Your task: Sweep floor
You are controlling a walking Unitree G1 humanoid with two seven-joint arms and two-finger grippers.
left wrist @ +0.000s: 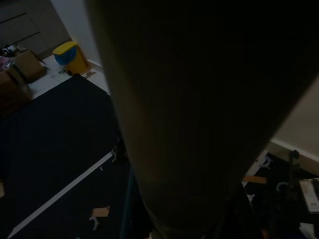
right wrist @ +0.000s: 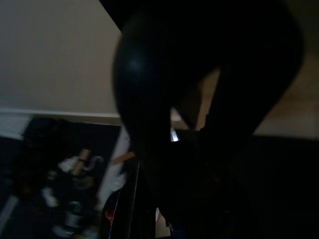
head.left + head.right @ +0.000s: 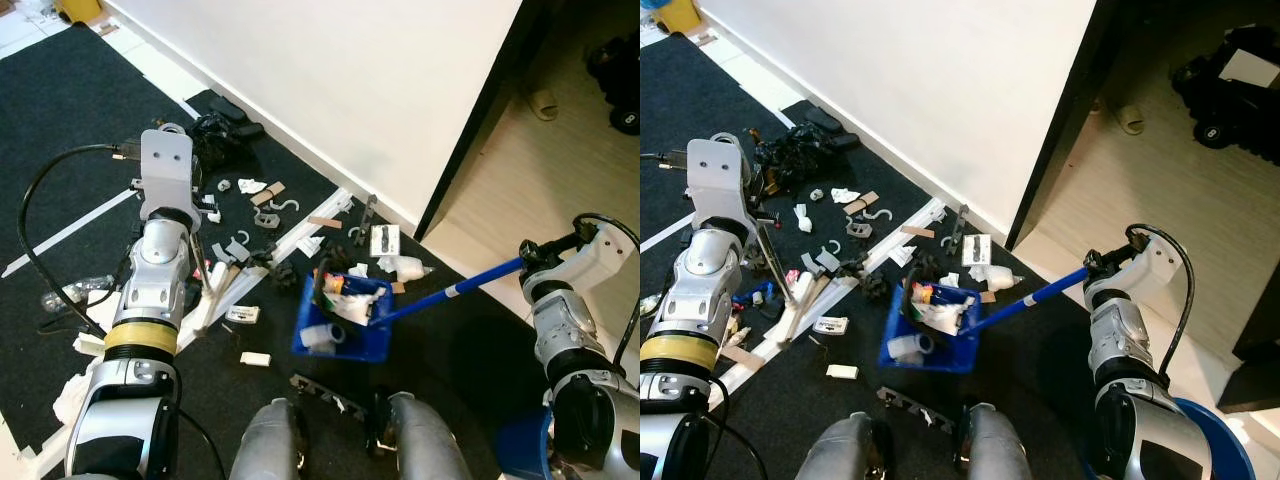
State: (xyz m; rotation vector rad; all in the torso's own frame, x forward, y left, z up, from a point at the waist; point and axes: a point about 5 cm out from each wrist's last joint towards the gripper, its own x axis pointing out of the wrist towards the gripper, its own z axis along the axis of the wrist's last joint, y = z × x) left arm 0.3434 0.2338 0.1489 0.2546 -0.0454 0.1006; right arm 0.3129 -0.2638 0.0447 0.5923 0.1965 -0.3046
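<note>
A blue dustpan (image 3: 340,346) sits on the black carpet in front of my knees, piled with white, black and coloured scraps. Its long blue handle (image 3: 450,290) slants up to the right into my right gripper (image 3: 527,258), which is shut on it. On the left my left gripper (image 3: 203,205) is shut on a thin broom stick (image 3: 775,280) that runs down to the floor beside the white tape line. That stick looms large and dark in the left wrist view (image 1: 199,124). Loose debris (image 3: 265,205) of white hooks, cardboard bits and black pieces lies between broom and dustpan.
A white wall (image 3: 330,70) runs diagonally behind the debris and ends at a black door frame (image 3: 470,130). Beyond it is wooden floor with a slipper (image 3: 543,103). A black bag (image 3: 215,135) lies by the wall. A blue bucket (image 3: 1215,445) stands at my right.
</note>
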